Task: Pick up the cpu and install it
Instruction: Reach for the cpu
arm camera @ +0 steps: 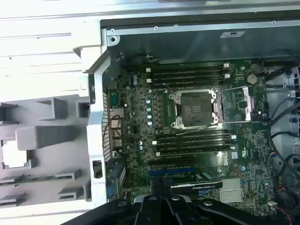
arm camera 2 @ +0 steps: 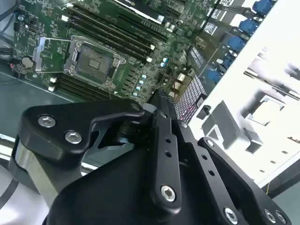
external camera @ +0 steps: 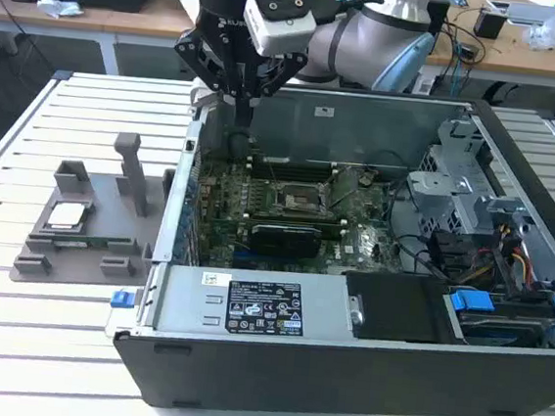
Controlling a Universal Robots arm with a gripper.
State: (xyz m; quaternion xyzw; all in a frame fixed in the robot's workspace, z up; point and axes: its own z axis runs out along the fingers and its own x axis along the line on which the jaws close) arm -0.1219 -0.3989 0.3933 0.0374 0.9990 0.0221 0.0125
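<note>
The end effector (external camera: pixel 237 133) hangs over the open computer case (external camera: pixel 340 371), on the inner side of the wall next to the grey fixture (external camera: pixel 132 189), with its fingers together and gripping nothing. The cpu (external camera: pixel 67 214) lies flat in that fixture on the table (external camera: pixel 9 340), lower than the end effector and toward the exterior view's left. The socket (external camera: pixel 293 200) is empty.

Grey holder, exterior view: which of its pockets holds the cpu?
The square pocket at the exterior view's left end of the grey holder, where the cpu lies flat; the long slot beside it holds a green memory stick.
</note>
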